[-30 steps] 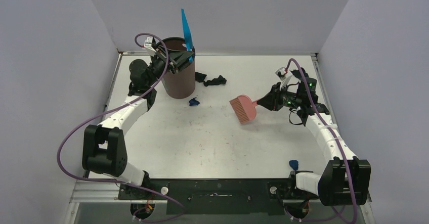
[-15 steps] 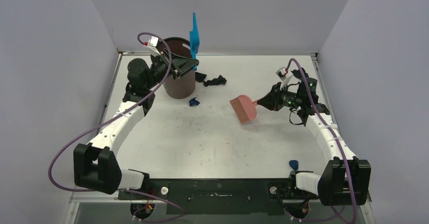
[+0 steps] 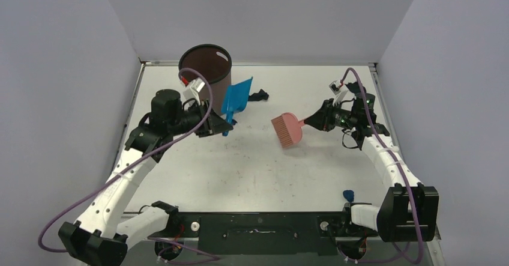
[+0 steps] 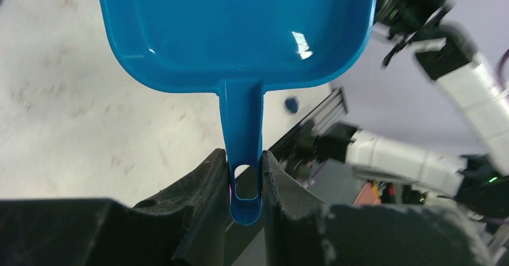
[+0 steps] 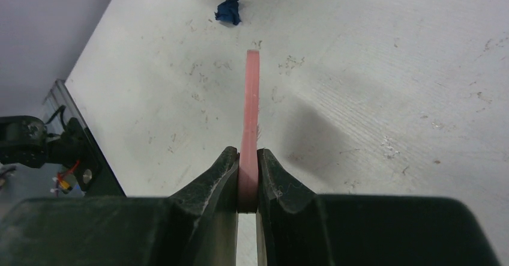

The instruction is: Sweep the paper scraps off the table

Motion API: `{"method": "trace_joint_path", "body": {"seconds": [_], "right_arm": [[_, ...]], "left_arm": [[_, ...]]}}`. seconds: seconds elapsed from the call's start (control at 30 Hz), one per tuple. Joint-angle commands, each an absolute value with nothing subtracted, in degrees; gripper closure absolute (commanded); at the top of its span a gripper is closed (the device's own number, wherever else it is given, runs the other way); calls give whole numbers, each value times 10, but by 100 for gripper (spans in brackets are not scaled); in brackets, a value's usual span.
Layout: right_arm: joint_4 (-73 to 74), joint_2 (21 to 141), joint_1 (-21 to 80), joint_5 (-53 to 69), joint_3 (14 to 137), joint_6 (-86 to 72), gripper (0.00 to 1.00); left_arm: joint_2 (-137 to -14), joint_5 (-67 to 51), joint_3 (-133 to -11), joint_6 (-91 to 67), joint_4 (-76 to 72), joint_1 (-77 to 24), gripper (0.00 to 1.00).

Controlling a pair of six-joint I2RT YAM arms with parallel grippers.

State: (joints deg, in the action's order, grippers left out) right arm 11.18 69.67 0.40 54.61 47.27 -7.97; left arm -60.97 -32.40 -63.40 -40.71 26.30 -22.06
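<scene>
Small crumpled dark blue and black paper scraps lie on the white speckled counter beside the brown bin. They look light and soft, so they are better nudged than pinched. Left pincer clamps the bright blue plastic dustpan by its handle; right pincer clamps the pink hand brush.

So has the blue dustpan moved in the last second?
Yes. The dustpan was raised above the rim of the brown bin; now it is lower, down beside the bin's right side in the top view.
</scene>
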Motion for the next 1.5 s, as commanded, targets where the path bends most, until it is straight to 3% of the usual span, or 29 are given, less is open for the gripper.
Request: {"method": "trace_joint_path", "body": {"seconds": [0.0,0.33,0.63,0.83,1.17,1.47], "right_arm": [[24,739,16,580,502,-205,95],[84,937,165,588,646,-214,95],[-286,1090,186,639,674,-573,95],[-389,1175,186,601,699,-685,95],[-216,1227,177,486,776,-591,95],[-59,1117,134,420,697,-447,95]], "left_arm": [[-521,-268,-602,-308,453,-230,100],[-460,-129,-560,-277,588,-260,100],[-457,-81,-555,-256,634,-261,100],[-442,-91,-548,-267,621,-261,100],[-442,-88,-552,-286,634,-262,100],[-492,-79,-547,-260,611,-264,100]]}}
